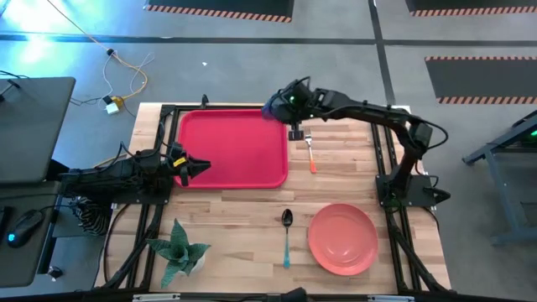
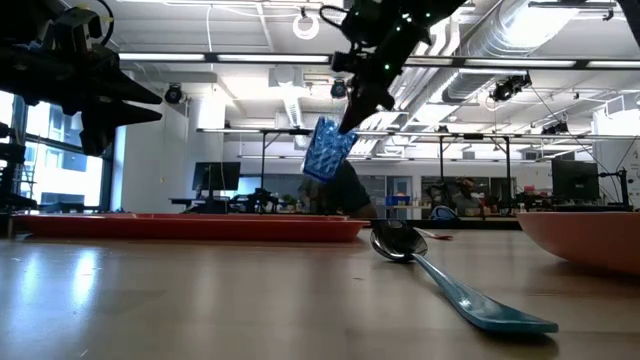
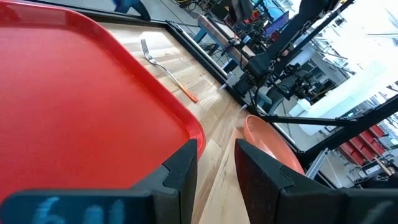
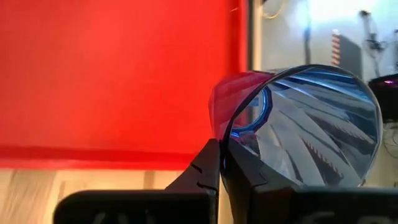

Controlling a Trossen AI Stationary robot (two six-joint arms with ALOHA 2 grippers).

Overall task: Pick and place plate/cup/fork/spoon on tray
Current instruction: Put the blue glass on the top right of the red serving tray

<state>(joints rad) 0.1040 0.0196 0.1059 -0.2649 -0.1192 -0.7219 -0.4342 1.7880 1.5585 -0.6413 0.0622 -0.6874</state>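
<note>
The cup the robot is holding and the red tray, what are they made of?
The cup, pinched by its rim in the right gripper, looks like clear blue plastic or glass: light shines through its ribbed wall. The tray looks like plastic: an even red with a fine matte texture and a soft rounded rim.

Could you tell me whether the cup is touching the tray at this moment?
Apart. The low view shows the cup, held tilted by the right gripper, hanging in the air with open background between it and the tray below.
</note>
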